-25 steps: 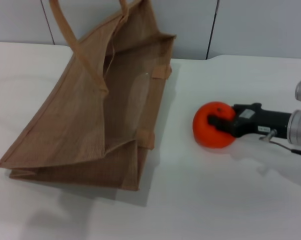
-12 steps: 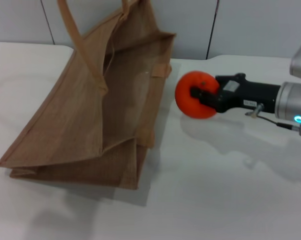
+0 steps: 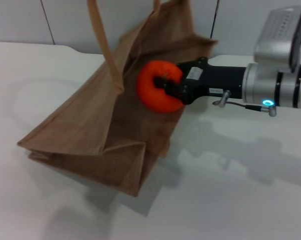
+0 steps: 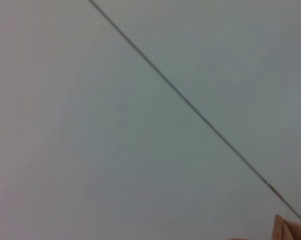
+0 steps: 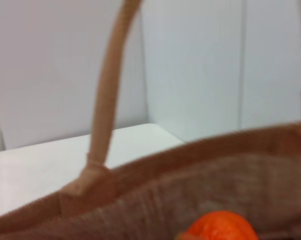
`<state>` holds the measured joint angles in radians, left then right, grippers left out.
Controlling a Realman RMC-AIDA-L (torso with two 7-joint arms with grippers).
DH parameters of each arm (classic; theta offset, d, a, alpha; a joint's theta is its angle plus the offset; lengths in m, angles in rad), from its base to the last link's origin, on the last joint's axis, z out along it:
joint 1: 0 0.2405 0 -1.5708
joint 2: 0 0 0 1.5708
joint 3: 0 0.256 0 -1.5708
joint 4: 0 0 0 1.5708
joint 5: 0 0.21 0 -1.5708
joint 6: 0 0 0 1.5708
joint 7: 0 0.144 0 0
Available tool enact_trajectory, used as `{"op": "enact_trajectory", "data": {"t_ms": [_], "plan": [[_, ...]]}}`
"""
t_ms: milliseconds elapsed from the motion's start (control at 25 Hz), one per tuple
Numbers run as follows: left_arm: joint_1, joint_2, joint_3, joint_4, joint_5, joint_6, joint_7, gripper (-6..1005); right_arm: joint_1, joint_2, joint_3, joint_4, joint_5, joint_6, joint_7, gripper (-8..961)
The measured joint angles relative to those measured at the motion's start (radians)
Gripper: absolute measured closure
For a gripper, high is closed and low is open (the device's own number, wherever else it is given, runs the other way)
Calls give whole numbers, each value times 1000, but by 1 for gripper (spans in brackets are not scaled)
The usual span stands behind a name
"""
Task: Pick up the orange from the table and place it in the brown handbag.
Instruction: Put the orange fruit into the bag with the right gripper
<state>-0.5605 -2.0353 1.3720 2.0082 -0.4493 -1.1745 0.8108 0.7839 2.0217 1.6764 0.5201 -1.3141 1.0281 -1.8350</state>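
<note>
orange at the bag's mouth, release still to come

white bench (image 3: 230,200) fills the near ground, bare except for shadows, and i read the rest from there outward. nearest me is a folded side of the brown handbag (image 3: 90,135), slumped on the bench with its folded corner pointing my way. its open mouth lies along the right side, raised and gaping toward the right.

beyond that, the right gripper (image 3: 171,89) reaches in from the right side, level with the bag's mouth. its dark fingers are clamped around the orange (image 3: 158,92), which is clear of the bench and sits right at the bag's near rim, overlapping the opening. from the right wrist view the fruit shows low down, with the bag's stitched edge and one looped handle (image 5: 108,105) rising just past it, so i judge it is at the threshold, not yet properly inside.

farther back stand pale wall panels (image 3: 20,20). my left gripper is not visible; its wrist camera shows only wall and a sliver of bag fabric.

so the pick is done and the carry is nearly over. the next move, as i see it, calls for pushing a little deeper past the rim, keeping clear of the handle loop, then opening the fingers so the orange drops into the bag rather than rolling back out onto the bench.
</note>
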Motion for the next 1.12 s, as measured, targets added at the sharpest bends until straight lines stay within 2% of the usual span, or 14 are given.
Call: {"op": "enact_trajectory", "data": {"t_ms": [240,520,840,1120], "plan": [[-14,0,45,0,-8,36,-14,879,35,4,-14,-26,4,-14,-36,691],[-24,0,93,0,-9,48,-27,880,104,7,-17,-128,17,-61,-58,754],[-27,-2,98,-15,-5,49,-28,880,104,9,-24,-140,78,-70,-102,822],[-28,-2,98,-16,-3,51,-29,880,109,8,-25,-165,91,-103,-93,600]]}}
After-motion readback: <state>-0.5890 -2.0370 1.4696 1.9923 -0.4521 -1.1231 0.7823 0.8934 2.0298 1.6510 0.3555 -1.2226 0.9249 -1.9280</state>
